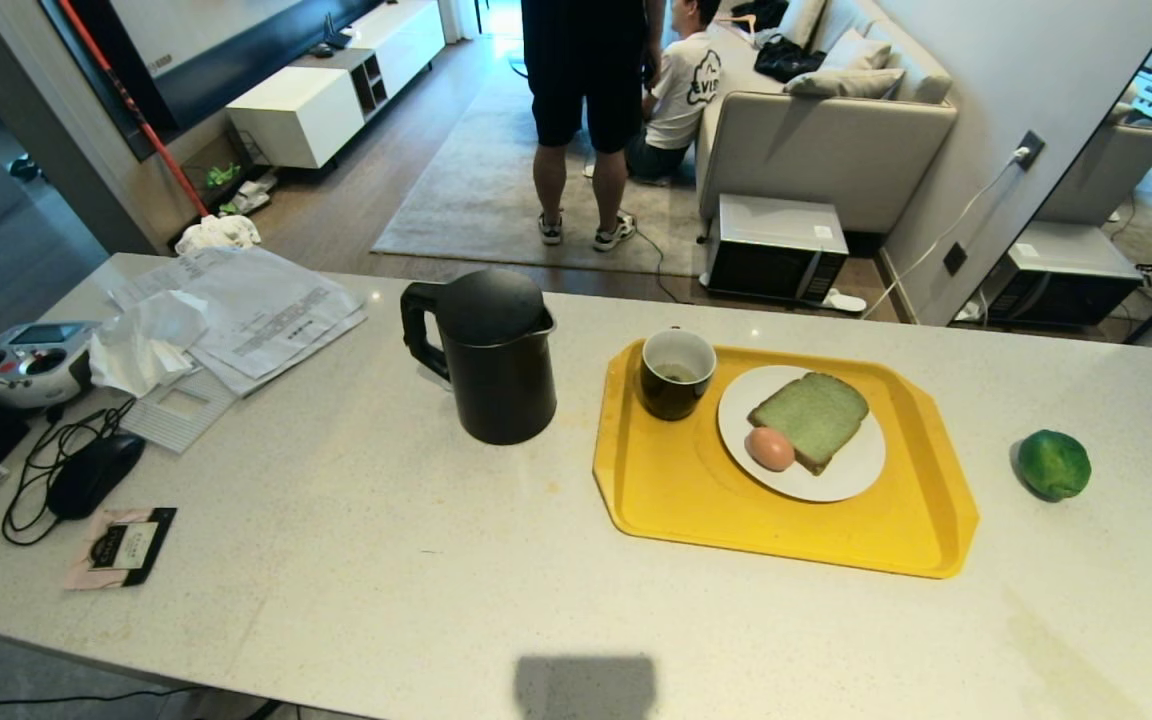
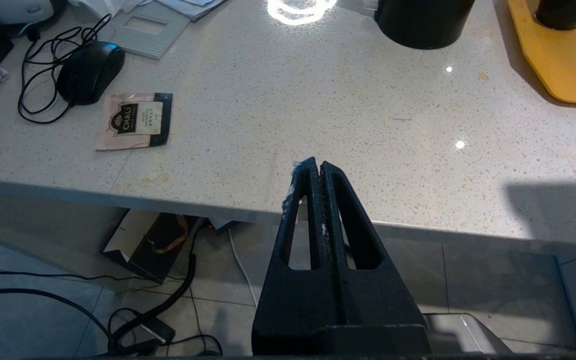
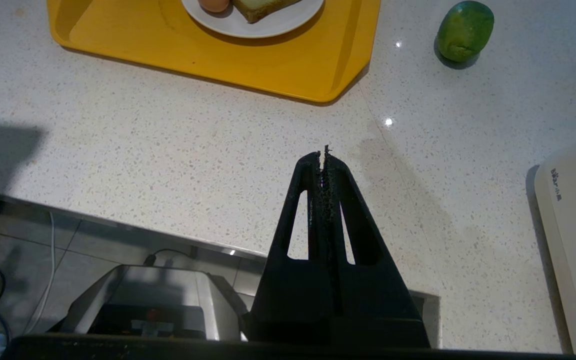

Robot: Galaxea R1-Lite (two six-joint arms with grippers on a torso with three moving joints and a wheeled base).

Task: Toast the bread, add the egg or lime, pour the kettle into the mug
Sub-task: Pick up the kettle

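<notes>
Both pincers, left pincer (image 2: 318,167) and right pincer (image 3: 324,156), hang empty and pressed closed at the counter (image 2: 318,100) edge

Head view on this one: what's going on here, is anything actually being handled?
Nothing is being handled. The left hand and right hand are shut and empty over the counter's near edge. The bread and egg lie on a white plate on the yellow tray, with the mug. The kettle stands left of the tray, the lime right of it.
</notes>
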